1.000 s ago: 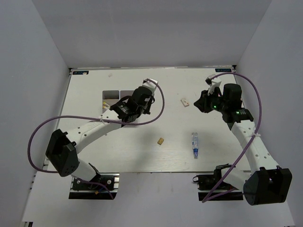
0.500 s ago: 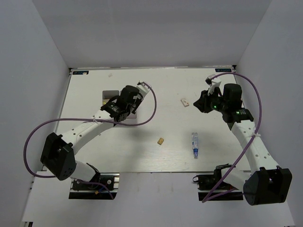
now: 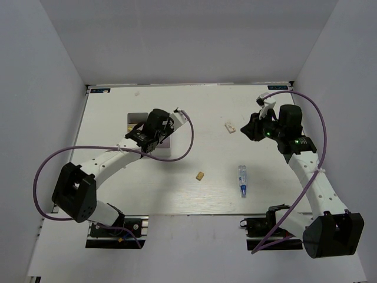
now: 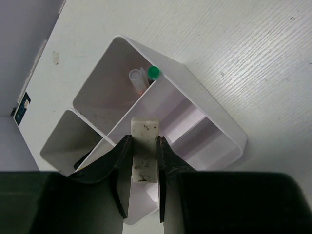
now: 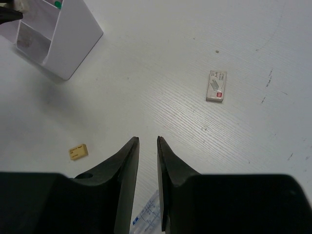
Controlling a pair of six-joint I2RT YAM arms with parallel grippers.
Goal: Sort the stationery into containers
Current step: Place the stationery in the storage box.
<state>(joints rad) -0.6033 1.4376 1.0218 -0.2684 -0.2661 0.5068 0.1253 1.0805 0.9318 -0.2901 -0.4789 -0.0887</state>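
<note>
Plastic box [image 4: 209, 109] below left gripper [image 4: 144, 140], 2 pens [image 4: 145, 78] inside, eraser [image 4: 145, 130] clamped. Right gripper [image 5: 147, 141] slightly parted, empty; 3 pieces [image 5: 216, 86] outstanding.

Bright, even light from above floods the white tabletop [image 5: 161, 58] ahead of my right end effector [image 5: 147, 144], with a faint grey shadow off to its left. Focus is sharp ahead; close behind it, my own body goes black and featureless.

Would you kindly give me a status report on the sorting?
Left gripper shut on white eraser, above organizer. Right gripper slightly open, empty, hovering. Beige eraser, labelled eraser, clear tube loose on table. Nothing in the way.
</note>
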